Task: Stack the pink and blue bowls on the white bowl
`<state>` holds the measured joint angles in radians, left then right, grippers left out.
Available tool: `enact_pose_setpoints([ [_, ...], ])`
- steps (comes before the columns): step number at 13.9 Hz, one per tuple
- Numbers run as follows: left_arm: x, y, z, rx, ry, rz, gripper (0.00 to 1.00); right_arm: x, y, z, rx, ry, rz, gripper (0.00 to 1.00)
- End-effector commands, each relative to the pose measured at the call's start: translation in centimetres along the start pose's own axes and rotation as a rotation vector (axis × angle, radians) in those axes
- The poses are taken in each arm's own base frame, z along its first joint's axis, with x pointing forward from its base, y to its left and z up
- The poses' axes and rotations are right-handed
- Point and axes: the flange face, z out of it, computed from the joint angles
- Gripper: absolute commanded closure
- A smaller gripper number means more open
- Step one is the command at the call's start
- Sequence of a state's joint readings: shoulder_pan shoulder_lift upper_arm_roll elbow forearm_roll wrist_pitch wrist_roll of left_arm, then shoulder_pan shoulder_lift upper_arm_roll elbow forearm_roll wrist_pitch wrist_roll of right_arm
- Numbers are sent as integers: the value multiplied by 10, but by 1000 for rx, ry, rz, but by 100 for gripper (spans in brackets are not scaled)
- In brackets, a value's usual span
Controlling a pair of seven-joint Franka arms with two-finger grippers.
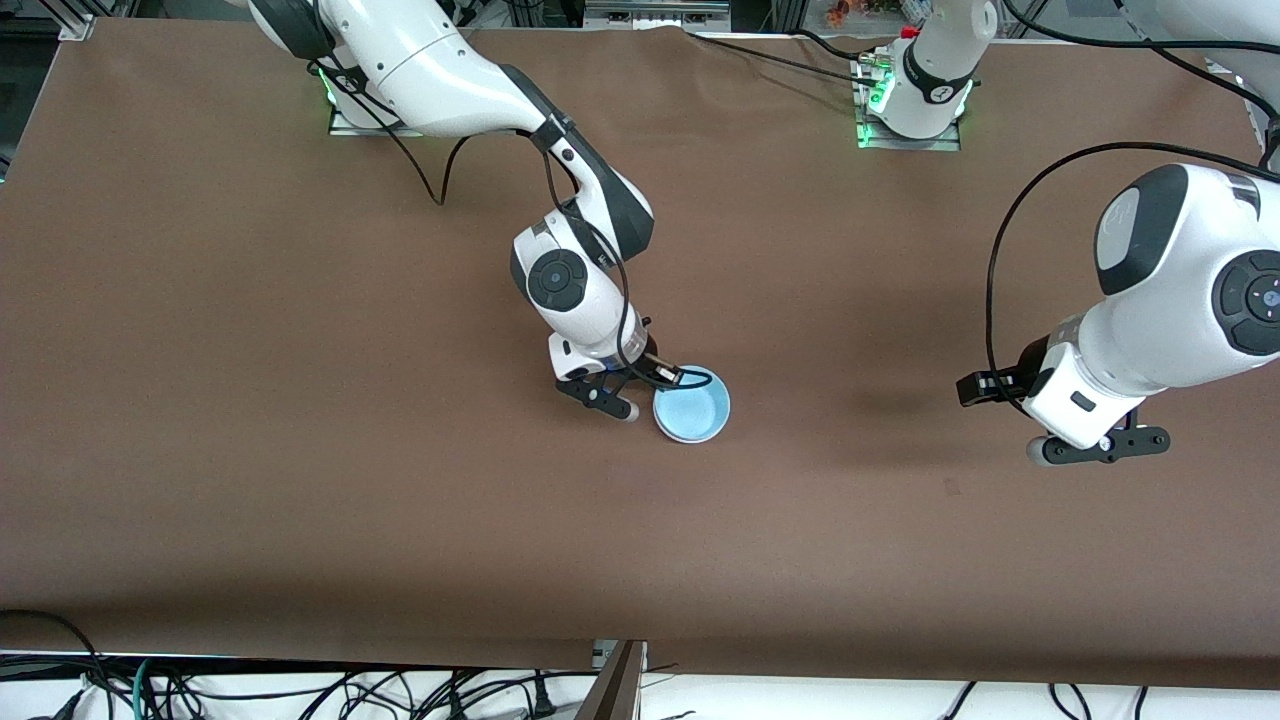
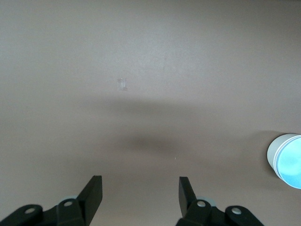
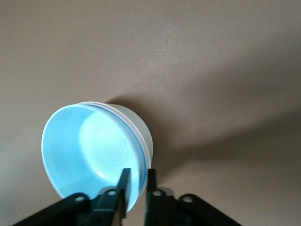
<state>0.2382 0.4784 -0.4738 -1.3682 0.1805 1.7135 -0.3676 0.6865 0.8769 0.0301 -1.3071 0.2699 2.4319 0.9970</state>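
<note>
Centrally on the brown desk (image 1: pixel 300 400): blue bowl (image 1: pixel 692 405), upright, nested in the white bowl (image 3: pixel 141 129), of which only a pale rim and outer wall show around the blue one. No telling from these views whether a pink bowl sits between them.

At the stack's rim, on the side toward the right arm's end of the desk: right gripper (image 1: pixel 640 388), down at bowl height. Fingers (image 3: pixel 123 183) narrowly apart and straddling the rim, one inside the blue bowl, the other outside against the white wall. Only a slim gap between them, with the stacked rims in it; whether pinching or merely flanking, cannot tell.

Well apart, toward the left arm's end of the desk: left gripper (image 2: pixel 140 195), hovering over bare brown desk, waiting. Fingers (image 2: pixel 92 193) spread wide, nothing between them, nothing touched. Stack just visible at the edge of the left wrist view, off to one side of those fingers.
</note>
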Motion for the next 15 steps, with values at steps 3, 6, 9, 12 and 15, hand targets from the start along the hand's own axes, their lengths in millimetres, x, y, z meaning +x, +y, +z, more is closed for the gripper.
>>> enact_pose_setpoints([
  [3,-8,-4,-6,-3,11,17,25,19,-15,-32,-38,1,-14,0],
  [6,-8,-3,-6,-3,11,19,21,64,-3,-95,-142,-72,-131,0],
  [9,-6,-5,-8,-8,18,14,20,113,35,-176,-198,-145,-316,0],
  [12,-4,-5,-6,-10,22,15,19,164,99,-252,-346,-198,-517,0],
  [15,-4,-5,-5,-12,20,15,18,199,160,-323,-412,-262,-626,0],
])
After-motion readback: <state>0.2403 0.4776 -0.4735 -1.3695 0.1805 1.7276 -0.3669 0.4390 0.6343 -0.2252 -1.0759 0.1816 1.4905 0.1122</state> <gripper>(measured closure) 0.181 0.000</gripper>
